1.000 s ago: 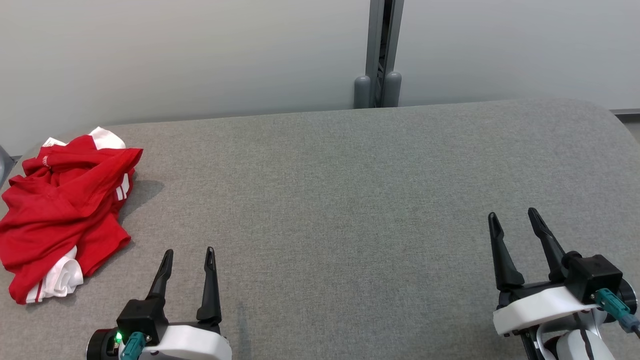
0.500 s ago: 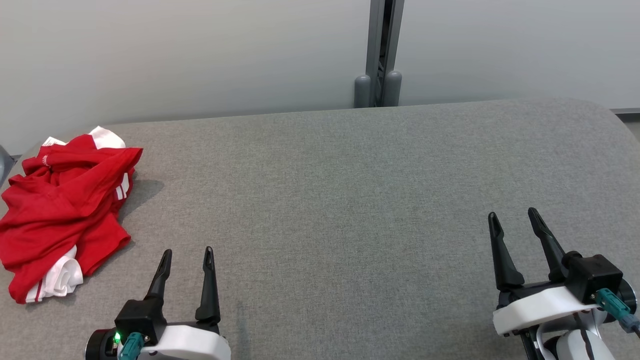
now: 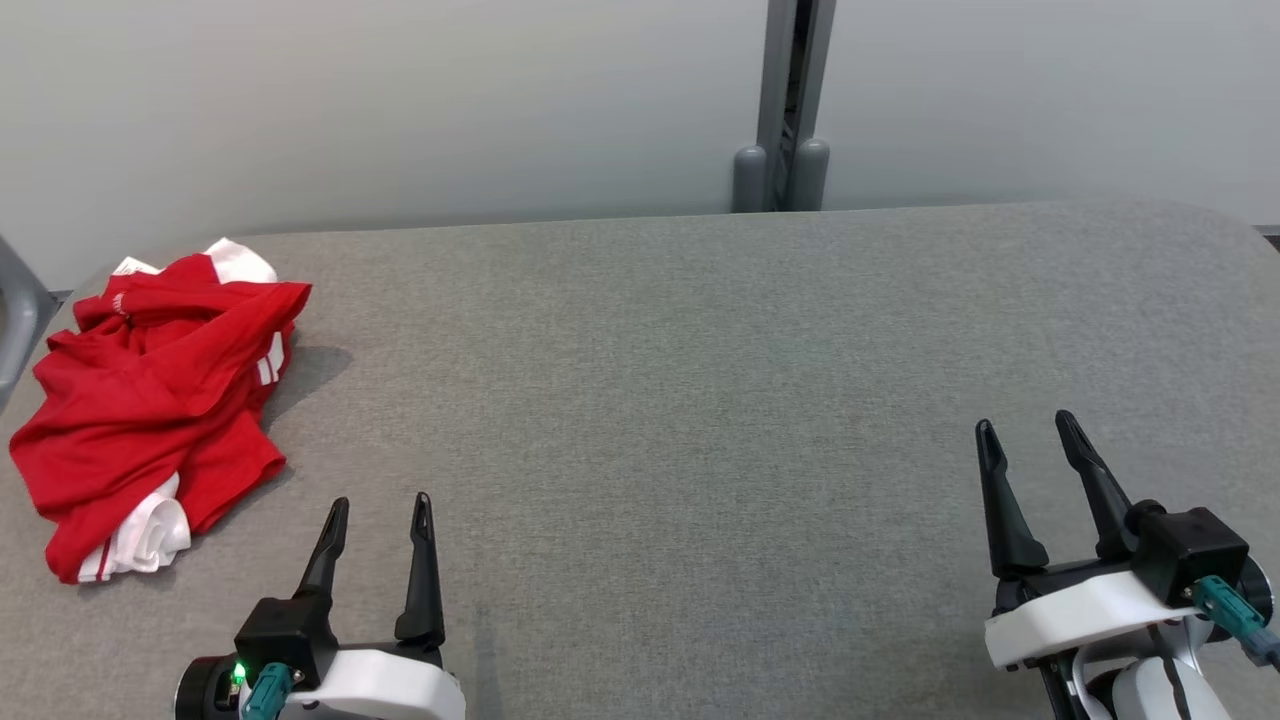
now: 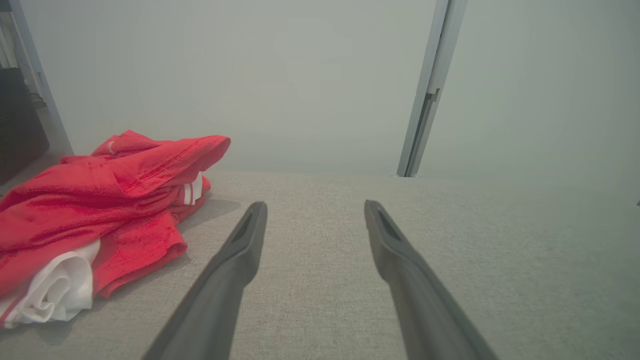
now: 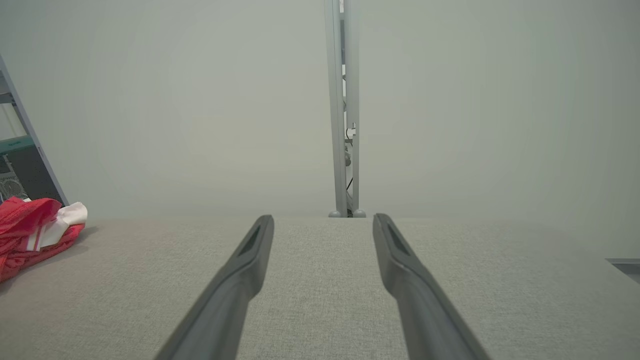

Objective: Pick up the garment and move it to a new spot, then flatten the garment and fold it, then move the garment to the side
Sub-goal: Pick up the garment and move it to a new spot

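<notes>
At the tabletop's (image 3: 700,350) left end, the garment (image 3: 150,390) lay crumpled near the left gripper (image 3: 381,500), which, like the right gripper (image 3: 1025,420) well apart, stood spread and empty.

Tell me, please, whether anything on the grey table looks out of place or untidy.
Only the red and white garment stands out: it lies crumpled in a heap near the left edge of the grey table, folded over itself with white parts poking out. Nothing looks spilled or damaged.
</notes>
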Controlling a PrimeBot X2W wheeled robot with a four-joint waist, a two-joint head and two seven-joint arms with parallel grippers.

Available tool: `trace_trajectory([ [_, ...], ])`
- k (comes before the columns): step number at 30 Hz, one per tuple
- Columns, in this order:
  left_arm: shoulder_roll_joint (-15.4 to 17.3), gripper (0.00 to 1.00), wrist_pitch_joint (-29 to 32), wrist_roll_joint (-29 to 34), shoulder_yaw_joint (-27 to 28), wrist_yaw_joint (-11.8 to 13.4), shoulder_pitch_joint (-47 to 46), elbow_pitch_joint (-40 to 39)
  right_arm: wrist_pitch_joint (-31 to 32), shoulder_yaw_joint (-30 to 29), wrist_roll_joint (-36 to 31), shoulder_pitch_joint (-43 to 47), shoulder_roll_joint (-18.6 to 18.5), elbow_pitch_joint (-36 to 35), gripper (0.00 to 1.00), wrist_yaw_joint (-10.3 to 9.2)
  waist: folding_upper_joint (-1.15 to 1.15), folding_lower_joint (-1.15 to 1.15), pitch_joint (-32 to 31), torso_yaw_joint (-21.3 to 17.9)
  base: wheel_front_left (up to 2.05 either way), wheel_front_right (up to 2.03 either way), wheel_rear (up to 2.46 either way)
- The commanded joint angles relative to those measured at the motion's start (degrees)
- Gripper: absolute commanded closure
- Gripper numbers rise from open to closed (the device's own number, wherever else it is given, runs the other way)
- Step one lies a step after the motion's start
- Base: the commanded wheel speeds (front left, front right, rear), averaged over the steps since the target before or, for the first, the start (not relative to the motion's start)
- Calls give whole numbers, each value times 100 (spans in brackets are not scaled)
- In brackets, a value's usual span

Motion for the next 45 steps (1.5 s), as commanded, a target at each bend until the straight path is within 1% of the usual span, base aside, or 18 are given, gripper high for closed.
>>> trace_trajectory([
  [1, 26, 0, -33, 24, 8, -1, -60, 9, -35, 19, -23, 40, -36, -37, 0, -2, 0, 0, 4, 155, 0, 0, 0],
  [4, 23, 0, -29, 32, 28, 16, -73, 7, -35, 84, -30, 65, -36, -77, 0, -2, 0, 0, 12, 401, 0, 0, 0],
  [5, 23, 0, -29, 32, 28, 16, -73, 7, -35, 84, -30, 65, -36, -77, 0, -2, 0, 0, 12, 401, 0, 0, 0],
  [14, 25, 0, -29, 50, 225, 61, 26, -23, -35, 301, -78, 138, -36, -96, 0, -2, 0, 0, -72, 1269, 0, 0, 0],
  [17, 25, 0, -29, 92, 293, 33, 79, -15, -35, 285, -20, 164, -35, -90, 0, -2, 0, 0, -102, 1572, 0, 0, 0],
  [21, 24, 0, -29, 111, 382, 17, 140, -23, -35, 405, 30, 180, -36, -99, 0, -2, 0, 0, -133, 1910, 0, 0, 0],
  [24, 23, 0, -29, 140, 354, -18, 137, -17, -35, 456, 103, 223, -37, -56, 0, -2, 0, 0, -140, 2200, 0, 0, 0],
  [28, 24, 0, -29, 152, 360, -3, 192, -20, -35, 527, 140, 215, -38, -7, 0, -2, 0, 0, -181, 2531, 0, 0, 0],
  [37, 24, 0, -29, 82, 529, 50, 318, -145, -35, 814, 140, -17, -37, 52, 0, -2, 0, 0, -127, 2646, 0, 0, 0],
  [45, 24, 0, -29, 86, 547, 53, 319, -140, -35, 798, 155, 31, -38, 79, 0, -2, 0, 0, -188, 2616, 0, 0, 0],
])
